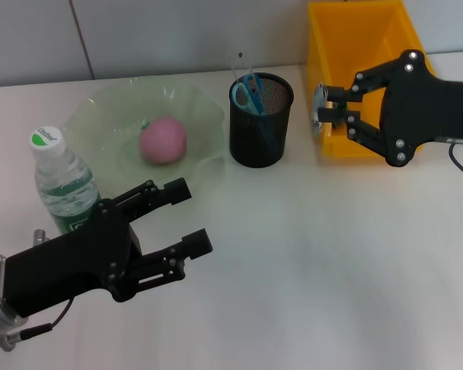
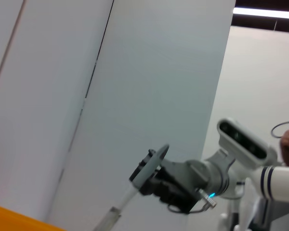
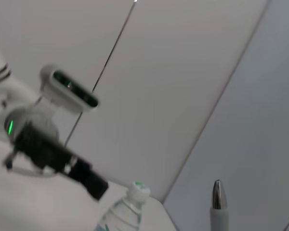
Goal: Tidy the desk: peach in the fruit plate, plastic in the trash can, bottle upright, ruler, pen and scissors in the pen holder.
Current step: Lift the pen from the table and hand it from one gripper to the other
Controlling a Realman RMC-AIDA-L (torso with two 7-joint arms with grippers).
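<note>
Peach (image 1: 163,140) lies in the green plate (image 1: 100,108); bottle (image 1: 62,181) upright just beside it. Scissors (image 1: 247,94) stand in the black mesh holder (image 1: 261,121). Right gripper (image 1: 322,113) pinches a pale pen (image 1: 319,112) near the yellow bin (image 1: 355,46). Left gripper (image 1: 187,218) spread wide, empty, held up over the table (image 1: 332,254)

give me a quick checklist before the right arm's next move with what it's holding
1. Peach in fruit plate: ok.
2. Bottle upright: ok.
3. Scissors in pen holder: ok.
4. Right pincer, by the yellow bin, shut on something; a pen tip shows in the right wrist view: ok.
5. Ruler in holder: cannot tell.
6. Left pincer open, near the bottle, holding nothing: ok.
</note>
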